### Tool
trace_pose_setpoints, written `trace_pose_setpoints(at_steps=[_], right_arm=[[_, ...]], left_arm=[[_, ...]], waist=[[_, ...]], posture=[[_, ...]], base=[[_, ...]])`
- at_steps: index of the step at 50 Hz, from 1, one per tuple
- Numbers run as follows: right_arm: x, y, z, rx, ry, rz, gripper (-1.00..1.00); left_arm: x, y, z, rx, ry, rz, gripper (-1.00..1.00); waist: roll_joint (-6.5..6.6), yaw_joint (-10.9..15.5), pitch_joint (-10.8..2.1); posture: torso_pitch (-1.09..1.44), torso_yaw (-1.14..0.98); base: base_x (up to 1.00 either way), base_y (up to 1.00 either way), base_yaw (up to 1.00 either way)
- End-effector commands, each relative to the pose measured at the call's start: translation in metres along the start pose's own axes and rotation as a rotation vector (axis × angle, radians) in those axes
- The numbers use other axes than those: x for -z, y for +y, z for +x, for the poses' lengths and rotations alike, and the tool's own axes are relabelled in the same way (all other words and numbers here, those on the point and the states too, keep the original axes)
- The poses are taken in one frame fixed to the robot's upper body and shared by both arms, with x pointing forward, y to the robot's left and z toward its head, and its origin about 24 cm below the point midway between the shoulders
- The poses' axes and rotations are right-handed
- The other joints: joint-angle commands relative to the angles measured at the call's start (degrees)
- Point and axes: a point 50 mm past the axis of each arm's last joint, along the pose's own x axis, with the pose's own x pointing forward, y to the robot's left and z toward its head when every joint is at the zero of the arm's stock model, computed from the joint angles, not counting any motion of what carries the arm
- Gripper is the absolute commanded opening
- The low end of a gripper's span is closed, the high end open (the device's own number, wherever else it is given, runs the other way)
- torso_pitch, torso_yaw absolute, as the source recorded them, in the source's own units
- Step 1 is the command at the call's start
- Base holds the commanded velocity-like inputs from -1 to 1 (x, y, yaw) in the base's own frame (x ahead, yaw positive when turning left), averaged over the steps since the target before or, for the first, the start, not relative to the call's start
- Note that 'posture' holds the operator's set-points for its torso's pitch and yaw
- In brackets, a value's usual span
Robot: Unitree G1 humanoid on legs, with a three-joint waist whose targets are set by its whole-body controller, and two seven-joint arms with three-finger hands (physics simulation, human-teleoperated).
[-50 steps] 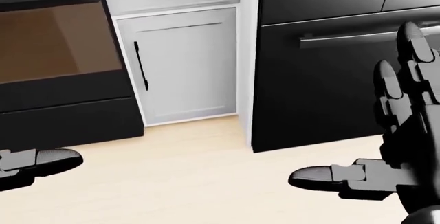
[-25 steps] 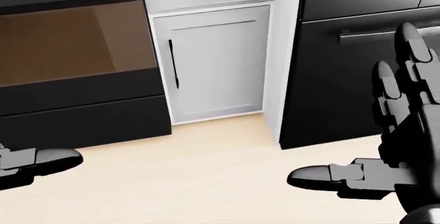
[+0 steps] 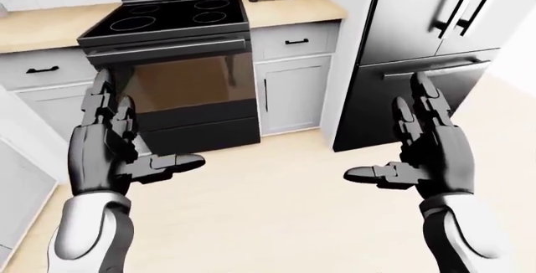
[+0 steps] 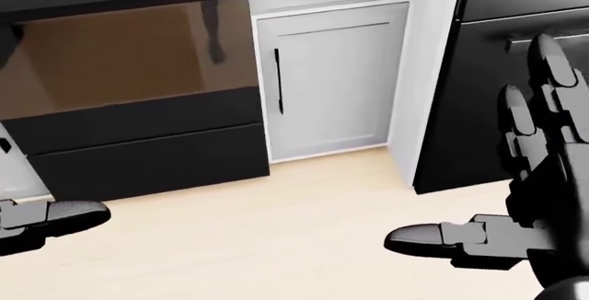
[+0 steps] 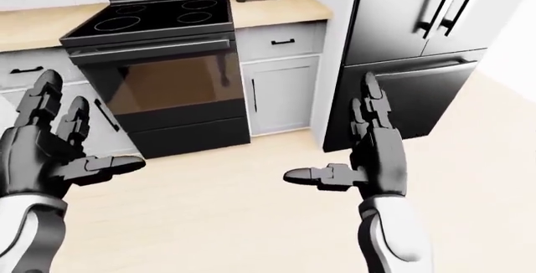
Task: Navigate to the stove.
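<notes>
Facing the stove (image 3: 171, 40), open left hand (image 3: 109, 150), right hand (image 3: 427, 150).

The stove (image 3: 171, 47) is looking like glossy black glass up top, with a brushed-metal handle bar and a shiny brownish oven window. Fridge (image 3: 427, 40) at upper right is gleaming dark steel (very reflective). Countertop (image 3: 293, 6) and floor (image 3: 268, 216) are looking like pale matt wood.

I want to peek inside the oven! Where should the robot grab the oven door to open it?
Probably the long silver handle across the top of the oven door. It runs sideways and sticks out, so a robot hand could curl over it from above. Both hands are open and away from it now.
</notes>
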Motion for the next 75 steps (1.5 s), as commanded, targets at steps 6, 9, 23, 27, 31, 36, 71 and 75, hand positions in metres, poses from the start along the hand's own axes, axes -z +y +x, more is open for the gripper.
trace_pose_setpoints(at_steps=[6, 9, 23, 27, 31, 36, 71, 75], right_arm=[[-0.0176, -0.0025, -0.0022, 0.016, -0.102, -0.016, 1.0], [-0.0191, -0.002, -0.002, 0.014, -0.102, -0.017, 1.0], [-0.0146, -0.0027, 0.0, 0.015, -0.097, -0.015, 1.0], [-0.0148, -0.0027, 0.0, 0.016, -0.095, -0.015, 1.0], [-0.0165, -0.0021, -0.0006, 0.017, -0.097, -0.016, 1.0], [-0.0159, -0.0022, -0.0009, 0.018, -0.096, -0.015, 1.0], [-0.0159, -0.001, -0.0001, 0.005, -0.091, 0.052, 1.0], [-0.0152, -0.0018, -0.0001, 0.014, -0.089, 0.04, 1.0]], left_arm=[[-0.016, -0.0048, -0.0014, 0.025, -0.095, 0.0, 1.0], [-0.0165, -0.005, -0.0013, 0.025, -0.094, 0.0, 1.0], [-0.0152, -0.0067, -0.0003, 0.029, -0.094, 0.002, 1.0], [-0.0152, -0.0064, -0.0004, 0.028, -0.094, 0.002, 1.0], [-0.0168, -0.0062, -0.001, 0.028, -0.094, 0.001, 1.0], [-0.0166, -0.0055, -0.0015, 0.027, -0.093, 0.0, 1.0], [-0.0144, -0.0069, -0.0016, 0.032, -0.092, 0.004, 1.0], [-0.0139, -0.0066, -0.0025, 0.031, -0.093, 0.006, 1.0]], waist=[[-3.45, -0.3, -0.24], [-5.23, -0.4, -0.19], [2.35, -0.6, -1.98], [-0.72, 0.2, -0.98], [-3.2, 0.1, -0.38], [-6.94, -0.2, -0.42], [-6.93, 0.9, 0.97], [-6.42, 1.5, 0.31]], posture=[[0.0, 0.0], [0.0, 0.0], [0.0, 0.0], [0.0, 0.0], [0.0, 0.0], [0.0, 0.0], [0.0, 0.0], [0.0, 0.0]], base=[[0.0, 0.48, 0.0], [0.0, 0.47, 0.0], [0.0, 0.48, 0.0], [0.0, 0.48, 0.0], [0.0, 0.48, 0.0], [0.0, 0.48, 0.0], [0.03, 0.2, 0.2], [0.0, 0.0, 0.0]])
